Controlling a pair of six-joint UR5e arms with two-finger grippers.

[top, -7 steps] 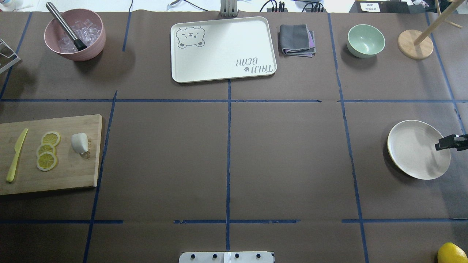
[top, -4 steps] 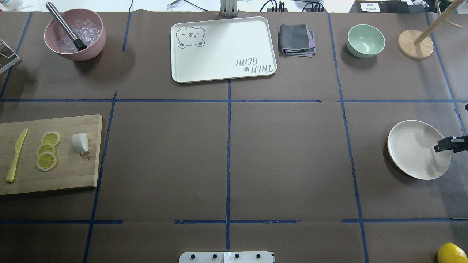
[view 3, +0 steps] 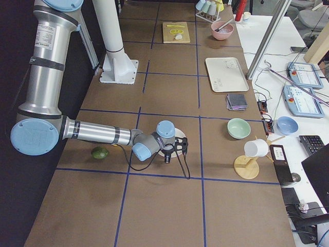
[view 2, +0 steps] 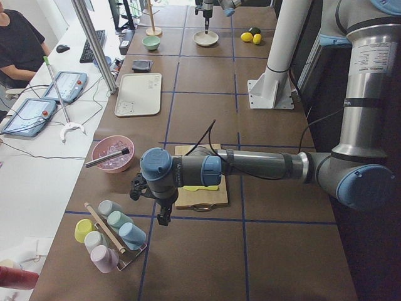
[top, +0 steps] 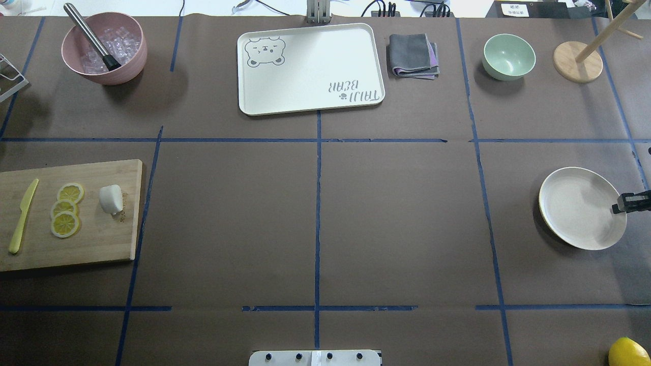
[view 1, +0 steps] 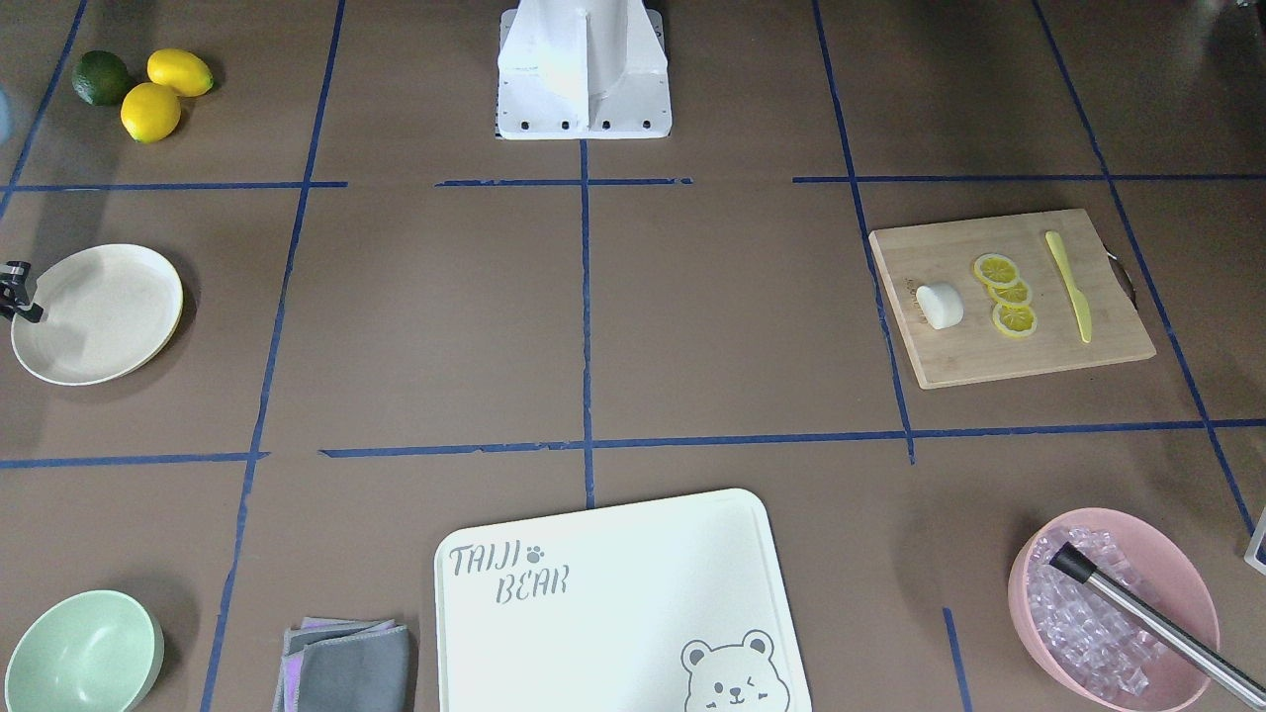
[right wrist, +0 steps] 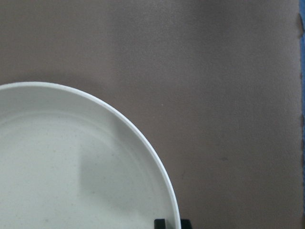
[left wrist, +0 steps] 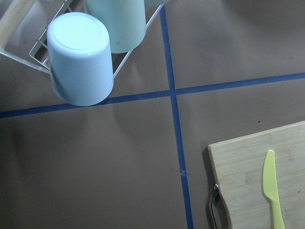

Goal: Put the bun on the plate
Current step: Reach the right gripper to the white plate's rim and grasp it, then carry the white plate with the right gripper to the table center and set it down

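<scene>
The white bun lies on a wooden cutting board, on the side of the lemon slices away from the knife. The cream plate rests far off at the table's right side. My right gripper is at the plate's outer rim. In the right wrist view its fingertips sit close together on either side of the rim, closing on it. My left gripper hangs past the board's outer end and shows only in the exterior left view, so I cannot tell its state.
Three lemon slices and a yellow knife share the board. At the back stand a pink ice bowl, a white tray, a grey cloth, a mint bowl and a wooden stand. A cup rack is near my left wrist.
The dark tip of my right gripper has barely moved and is still at the plate's rim. The plate and bun have not moved.
</scene>
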